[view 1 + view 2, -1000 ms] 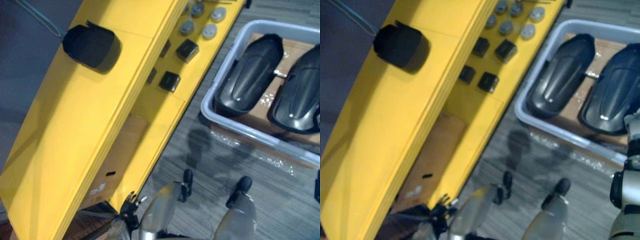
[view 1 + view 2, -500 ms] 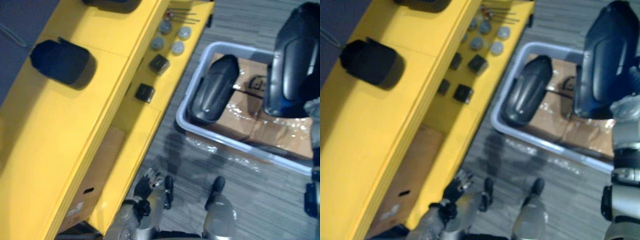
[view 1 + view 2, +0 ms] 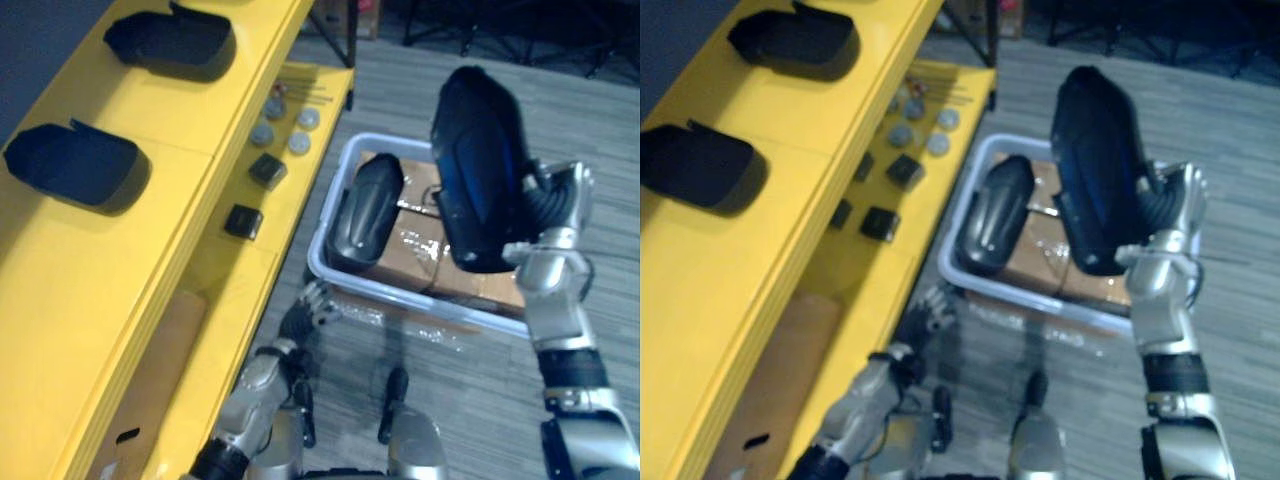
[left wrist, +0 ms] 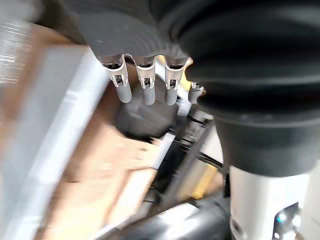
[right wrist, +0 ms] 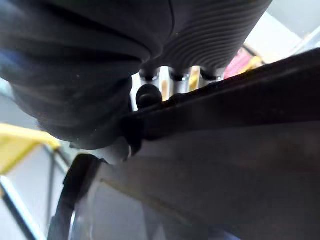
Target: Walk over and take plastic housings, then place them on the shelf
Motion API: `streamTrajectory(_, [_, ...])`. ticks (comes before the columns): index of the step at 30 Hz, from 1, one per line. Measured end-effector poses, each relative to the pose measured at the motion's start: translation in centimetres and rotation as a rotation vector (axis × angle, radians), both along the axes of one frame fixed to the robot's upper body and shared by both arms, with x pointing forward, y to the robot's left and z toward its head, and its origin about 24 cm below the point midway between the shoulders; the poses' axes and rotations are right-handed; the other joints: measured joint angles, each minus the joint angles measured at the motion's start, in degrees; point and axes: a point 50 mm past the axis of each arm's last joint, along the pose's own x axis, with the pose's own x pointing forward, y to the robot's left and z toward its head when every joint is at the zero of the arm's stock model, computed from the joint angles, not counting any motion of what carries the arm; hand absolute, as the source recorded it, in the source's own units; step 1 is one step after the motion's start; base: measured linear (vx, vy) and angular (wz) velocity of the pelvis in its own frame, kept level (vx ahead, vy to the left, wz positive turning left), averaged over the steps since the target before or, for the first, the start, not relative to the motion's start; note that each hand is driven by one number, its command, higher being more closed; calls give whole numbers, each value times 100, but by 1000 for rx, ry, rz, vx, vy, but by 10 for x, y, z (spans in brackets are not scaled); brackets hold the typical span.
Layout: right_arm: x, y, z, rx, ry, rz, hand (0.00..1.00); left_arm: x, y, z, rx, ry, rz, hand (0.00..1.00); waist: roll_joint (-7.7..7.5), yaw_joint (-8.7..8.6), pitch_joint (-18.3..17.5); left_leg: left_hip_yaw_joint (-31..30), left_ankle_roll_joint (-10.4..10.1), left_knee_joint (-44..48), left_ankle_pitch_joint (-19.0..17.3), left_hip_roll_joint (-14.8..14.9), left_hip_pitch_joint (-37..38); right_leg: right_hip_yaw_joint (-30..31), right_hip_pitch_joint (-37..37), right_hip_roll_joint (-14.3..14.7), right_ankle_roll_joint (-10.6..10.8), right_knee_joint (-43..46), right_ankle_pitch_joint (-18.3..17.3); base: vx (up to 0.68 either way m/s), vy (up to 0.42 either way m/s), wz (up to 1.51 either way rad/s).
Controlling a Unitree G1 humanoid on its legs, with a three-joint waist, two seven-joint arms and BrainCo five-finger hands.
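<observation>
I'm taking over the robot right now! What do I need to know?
The left hand is open and empty, low beside the yellow shelf.
The right hand is shut on the rim of a dark glossy plastic housing, held up above the grey plastic bin.
Done: the far shelf housing and the near shelf housing, both dark plastic, sit on the shelf top.
Left: set the held housing on the shelf, then fetch the last dark housing, which lies on cardboard boxes in the bin.
</observation>
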Motion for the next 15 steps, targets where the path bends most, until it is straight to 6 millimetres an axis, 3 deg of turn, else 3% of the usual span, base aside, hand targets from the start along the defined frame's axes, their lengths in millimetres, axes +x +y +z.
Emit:
streamTrajectory(4, [-1, 22, -6, -13, -35, 82, 100, 18, -5, 20, 7, -62, 45, 0, -21, -99, -34, 21, -24, -36, 25, 8, 127, 12, 170, 40, -12, -158, 92, -67, -5, -6])
streamTrajectory(9, [-2, 49, -11, -11, -89, 174, 100, 23, -9, 12, 33, -24, 45, 0, -147, -140, -191, 53, -54, -56, 42, 54, 97, 34, 170, 105, -30, -295, 178, -23, -17, -5])
streamTrajectory(15, [-5, 71, -15, -34, -136, 212, 100, 24, -17, 15, 49, -28, 36, 0, -169, -124, -207, 24, -52, -43, 45, 6, 60, 27, 174, 97, -17, -333, 233, -21, 7, 3])
